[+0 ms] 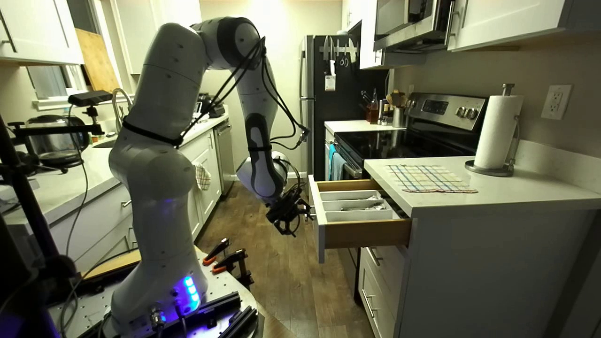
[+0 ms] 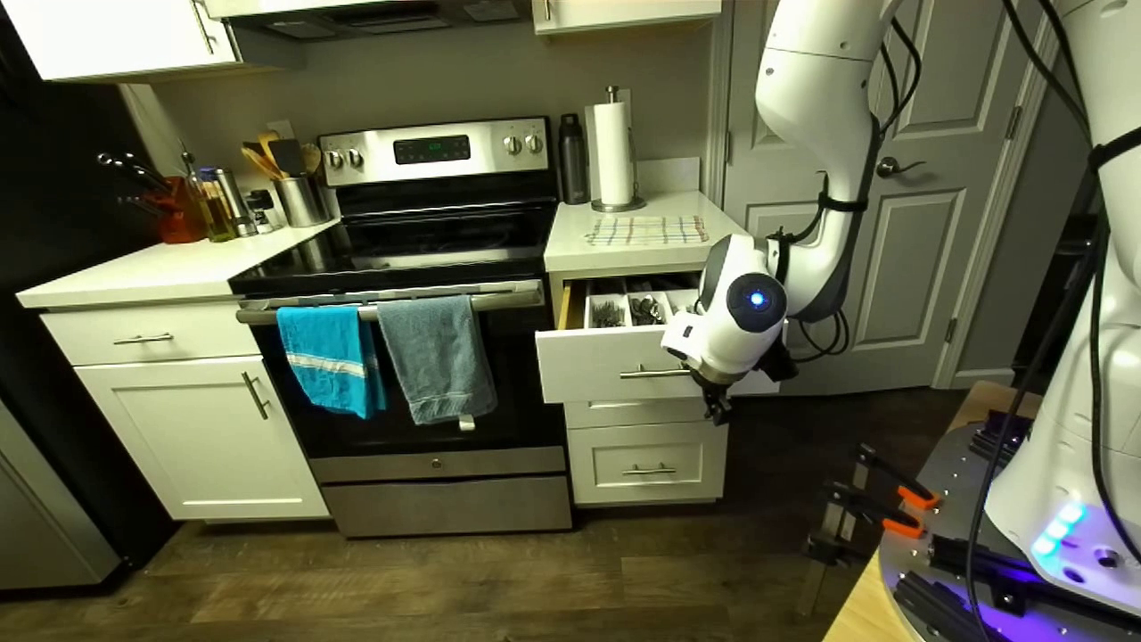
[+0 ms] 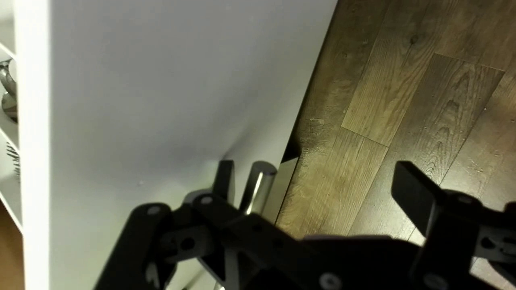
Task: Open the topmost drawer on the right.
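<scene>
Outward, topmost drawer, long axis level

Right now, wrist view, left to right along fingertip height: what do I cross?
Cutlery tray → topmost drawer's front → one finger → drawer handle → pale sliver (can't tell of what) → wooden floor → opposite finger → floor again.

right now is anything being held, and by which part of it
Nothing is held: the fingers stand open, and the end of the drawer handle shows between them, unclamped.
</scene>
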Controlling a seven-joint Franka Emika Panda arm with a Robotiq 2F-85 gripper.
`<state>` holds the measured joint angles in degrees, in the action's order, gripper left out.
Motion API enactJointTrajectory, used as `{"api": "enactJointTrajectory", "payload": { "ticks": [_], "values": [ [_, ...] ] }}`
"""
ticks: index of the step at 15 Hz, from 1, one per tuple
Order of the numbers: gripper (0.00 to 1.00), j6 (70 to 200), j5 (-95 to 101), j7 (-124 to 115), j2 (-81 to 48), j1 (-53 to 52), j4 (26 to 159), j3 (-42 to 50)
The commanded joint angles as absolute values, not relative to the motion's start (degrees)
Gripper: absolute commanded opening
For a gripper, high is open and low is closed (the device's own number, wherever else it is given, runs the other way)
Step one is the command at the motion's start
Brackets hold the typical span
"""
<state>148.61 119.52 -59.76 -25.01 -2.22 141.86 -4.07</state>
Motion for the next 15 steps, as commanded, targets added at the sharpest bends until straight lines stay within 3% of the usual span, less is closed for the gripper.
{"api": "enactJointTrajectory", "payload": {
  "ticks": [1,9,15],
  "values": [
    [1.00,148.0,119.9,-59.7,-24.5,0.7,142.6,-6.7],
    [1.00,141.1,119.3,-63.0,-9.9,-1.2,152.2,-10.6],
    [1.00,144.2,119.8,-63.7,-1.9,-3.0,155.5,-10.3]
  ]
}}
